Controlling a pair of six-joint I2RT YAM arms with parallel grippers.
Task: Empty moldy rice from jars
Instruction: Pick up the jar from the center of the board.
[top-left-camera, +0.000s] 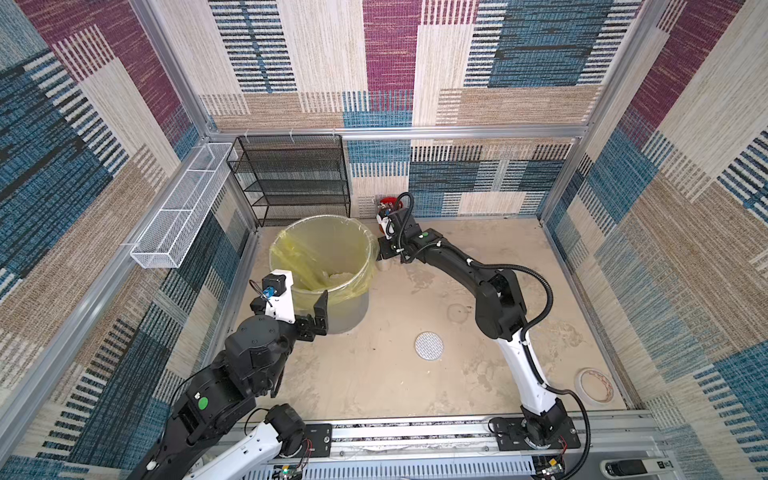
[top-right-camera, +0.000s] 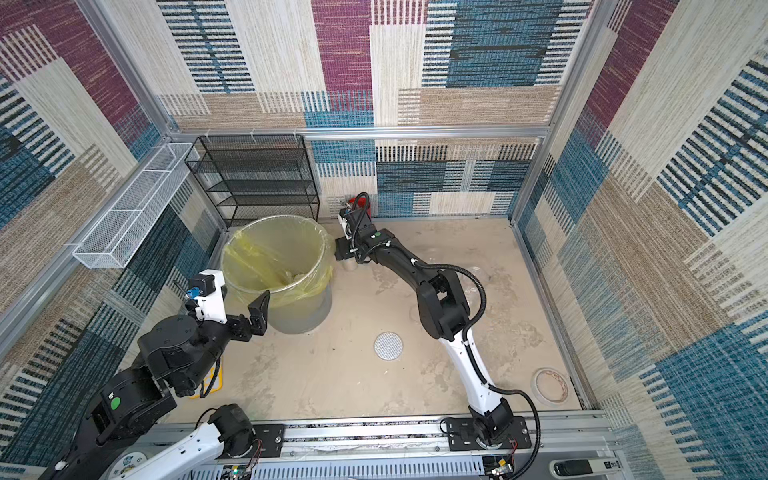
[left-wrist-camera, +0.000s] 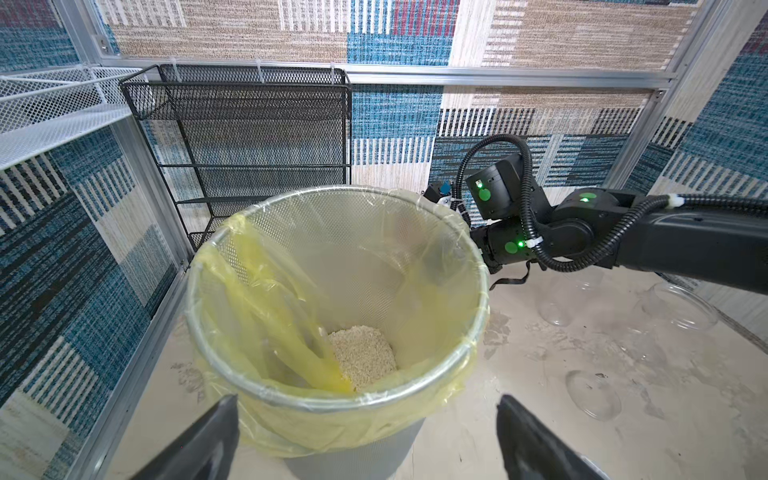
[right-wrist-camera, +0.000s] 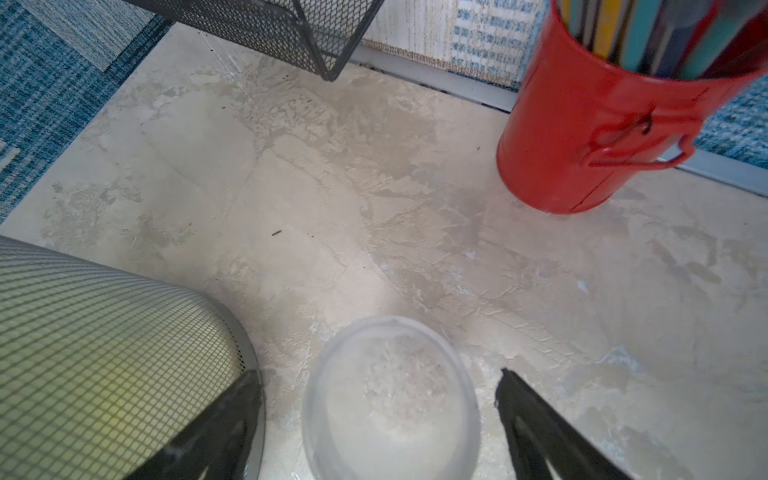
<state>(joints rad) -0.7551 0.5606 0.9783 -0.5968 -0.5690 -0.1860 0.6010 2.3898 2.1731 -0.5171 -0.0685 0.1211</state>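
A small clear jar (right-wrist-camera: 390, 399) stands on the floor just right of the bin (right-wrist-camera: 104, 353), with pale grains showing blurred inside it. My right gripper (right-wrist-camera: 379, 376) straddles this jar; the jaws are open, with a gap on each side. In both top views this jar (top-left-camera: 384, 264) peeks out under the right wrist. Moldy rice (left-wrist-camera: 361, 357) lies heaped on the bin's yellow liner. My left gripper (left-wrist-camera: 365, 405) hovers open and holding nothing at the bin's near rim (left-wrist-camera: 457, 365). Two more clear jars, a small one (left-wrist-camera: 555, 309) and a wide one (left-wrist-camera: 679, 305), sit beyond the right arm.
A red cup of pens (right-wrist-camera: 582, 137) stands at the back wall beside a black mesh shelf (top-left-camera: 291, 178). A white wire basket (top-left-camera: 183, 208) hangs on the left wall. A round patterned lid (top-left-camera: 429, 345), a clear disc (left-wrist-camera: 592, 392) and a tape roll (top-left-camera: 594, 385) lie on the floor.
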